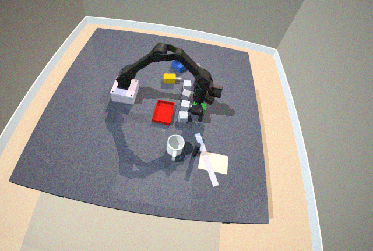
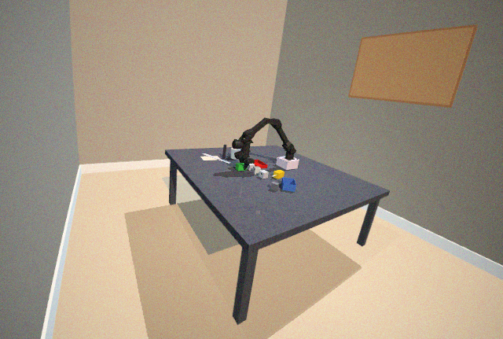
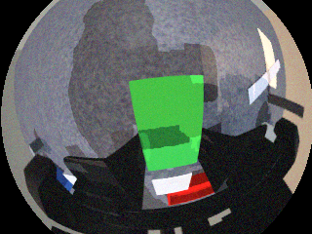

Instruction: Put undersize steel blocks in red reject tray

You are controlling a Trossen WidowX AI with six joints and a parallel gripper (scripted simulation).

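My gripper [image 1: 199, 106] [image 3: 172, 148] is shut on the green gauge [image 1: 204, 108] [image 2: 240, 167] [image 3: 168, 104], low over the table. The gauge's pale pin points toward a steel block [image 1: 185, 105] [image 3: 171, 184], the second from the mug end of the row. The handle stands close to that block; how far the pin is in its hole cannot be told. The other row blocks are one [image 1: 182, 117] at the mug end, a turned one [image 1: 186, 94], and one [image 1: 187, 84] [image 2: 262, 174] at the far end. The red tray [image 1: 163, 112] [image 2: 259, 163] [image 3: 191, 194] looks empty.
A yellow-handled gauge [image 1: 169, 78] [image 2: 278, 174] lies near the far end block. Beyond are a blue tray [image 1: 178, 66] [image 2: 288, 185] and a grey block [image 2: 274, 186]. A white mug [image 1: 175, 145], a black upright cylinder [image 1: 196, 149], a pale strip [image 1: 210, 165] and paper [image 1: 221, 163] are opposite.
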